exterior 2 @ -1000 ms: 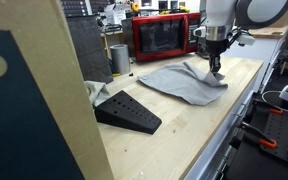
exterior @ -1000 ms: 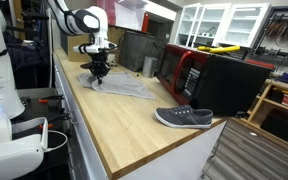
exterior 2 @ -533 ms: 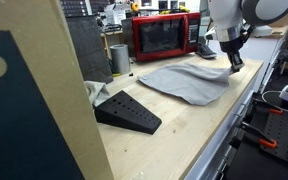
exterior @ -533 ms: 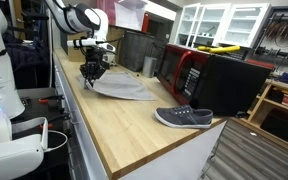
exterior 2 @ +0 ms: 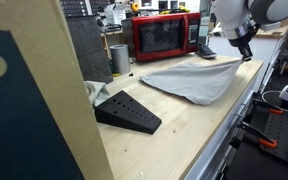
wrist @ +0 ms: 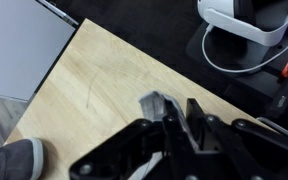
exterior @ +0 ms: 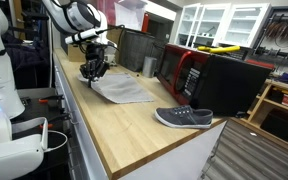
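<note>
- One grey cloth lies spread on the worktop, in front of the red microwave.
- The jaws stand nearly closed, pinching one corner of the cloth, which rises slightly off the wood to meet them.
- From the jaws, the cloth's long axis runs along the worktop away from the shoe, which lies well apart from its free end.

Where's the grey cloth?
In an exterior view, the grey cloth lies spread on the wooden counter, before the red microwave, one corner at the gripper.
</note>
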Robot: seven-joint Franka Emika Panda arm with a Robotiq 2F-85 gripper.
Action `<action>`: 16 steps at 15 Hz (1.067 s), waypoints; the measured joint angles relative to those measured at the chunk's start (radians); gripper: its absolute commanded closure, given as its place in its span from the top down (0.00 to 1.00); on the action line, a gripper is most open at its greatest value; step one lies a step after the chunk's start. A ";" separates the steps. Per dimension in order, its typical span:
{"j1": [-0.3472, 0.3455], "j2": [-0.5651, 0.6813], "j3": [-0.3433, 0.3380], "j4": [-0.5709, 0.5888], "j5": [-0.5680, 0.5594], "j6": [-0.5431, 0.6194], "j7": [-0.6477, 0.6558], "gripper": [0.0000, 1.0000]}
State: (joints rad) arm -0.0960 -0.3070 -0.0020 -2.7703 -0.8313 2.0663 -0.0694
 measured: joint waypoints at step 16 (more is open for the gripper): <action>0.109 -0.027 -0.040 0.042 0.494 0.455 0.013 0.75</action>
State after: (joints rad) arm 0.0127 -0.3340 -0.0421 -2.7282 -0.3377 2.5213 -0.0564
